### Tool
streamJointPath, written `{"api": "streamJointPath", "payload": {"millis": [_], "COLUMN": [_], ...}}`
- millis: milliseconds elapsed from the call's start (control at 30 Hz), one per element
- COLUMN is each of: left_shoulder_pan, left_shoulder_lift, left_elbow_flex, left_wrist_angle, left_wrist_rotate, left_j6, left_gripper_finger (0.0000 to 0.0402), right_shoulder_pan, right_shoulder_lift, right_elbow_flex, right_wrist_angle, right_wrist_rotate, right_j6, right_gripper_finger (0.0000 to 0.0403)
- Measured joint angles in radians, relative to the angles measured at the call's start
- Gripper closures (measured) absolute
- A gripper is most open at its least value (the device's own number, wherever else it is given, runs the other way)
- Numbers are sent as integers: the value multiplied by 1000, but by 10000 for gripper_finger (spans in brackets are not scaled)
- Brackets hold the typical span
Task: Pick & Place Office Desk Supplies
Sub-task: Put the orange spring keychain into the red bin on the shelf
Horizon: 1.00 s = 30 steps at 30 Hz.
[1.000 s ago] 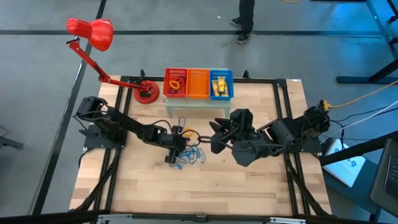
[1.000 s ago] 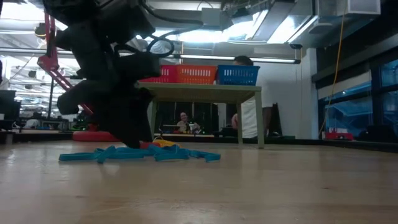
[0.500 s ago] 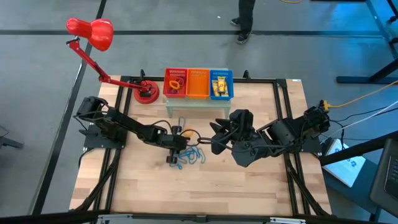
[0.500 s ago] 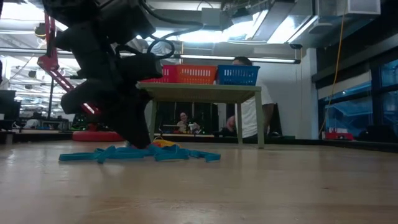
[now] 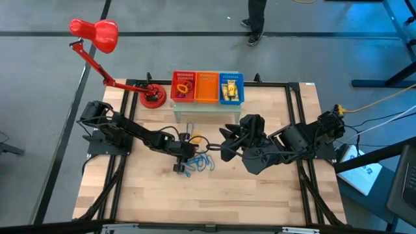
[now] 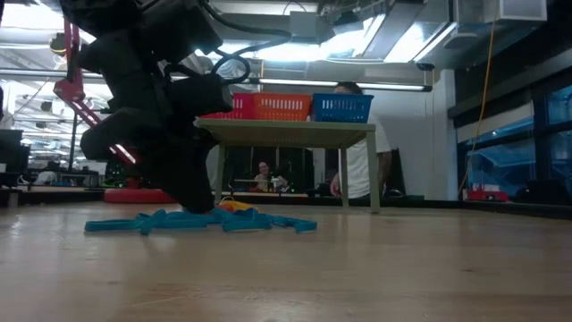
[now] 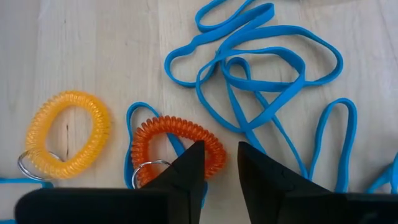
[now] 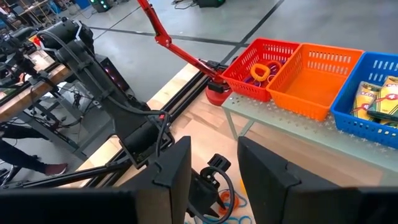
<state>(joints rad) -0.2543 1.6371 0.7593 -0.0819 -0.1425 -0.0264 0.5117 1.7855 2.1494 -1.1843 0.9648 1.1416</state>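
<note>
**Left gripper down among the loops at mid-table**

Nearest on the wooden table (image 5: 260, 195) lies a tangle of blue band loops (image 7: 267, 81), spread flat just right of the left gripper (image 7: 219, 163). That gripper is down at the table's middle, its two dark fingers (image 7: 186, 171) set narrowly apart with bare wood showing in the gap; nothing is clamped between them. One fingertip overlaps the rim of an orange coiled loop (image 7: 155, 140) with a small metal ring, which lies flat on the wood. Just behind it lies a yellow coiled loop (image 7: 65, 134), also flat and with its own ring.

The right gripper (image 8: 214, 165) hangs above the table to the right of the tangle, fingers partly apart and holding nothing.

Farther back, on a small raised stand (image 5: 207, 109), three mesh baskets sit side by side: the red basket (image 5: 183, 87) holds coiled loops, the orange basket (image 5: 207, 88) is between, and the blue basket (image 5: 231, 88) holds yellow packets (image 8: 382, 99). A red desk lamp (image 5: 94, 34) stands at the far left.
</note>
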Motion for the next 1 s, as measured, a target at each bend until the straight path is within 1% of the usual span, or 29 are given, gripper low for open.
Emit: {"api": "streamJointPath", "payload": {"millis": [233, 400, 500, 633, 833, 1000], "left_shoulder_pan": [0, -7, -20, -33, -33, -33], "left_shoulder_lift": [6, 58, 82, 84, 83, 31], "left_elbow_flex": [0, 5, 4, 3, 2, 0], "left_wrist_angle": [2, 20, 27, 38, 32, 18], "left_wrist_rotate": [-1, 13, -1, -25, -30, -40], "left_j6": [-1, -16, -39, -65, -90, -93], "left_gripper_finger": [310, 316, 321, 340, 388, 393], "right_shoulder_pan": [0, 0, 0, 0, 1, 1], "right_shoulder_lift": [0, 0, 0, 0, 0, 1], "right_elbow_flex": [0, 0, 0, 0, 0, 0], "right_wrist_angle": [1, 2, 2, 2, 2, 2], "right_wrist_rotate": [-12, -12, -16, -23, -23, -23], "right_j6": [1, 2, 3, 7, 5, 3], "right_gripper_finger": [271, 271, 271, 271, 271, 271]}}
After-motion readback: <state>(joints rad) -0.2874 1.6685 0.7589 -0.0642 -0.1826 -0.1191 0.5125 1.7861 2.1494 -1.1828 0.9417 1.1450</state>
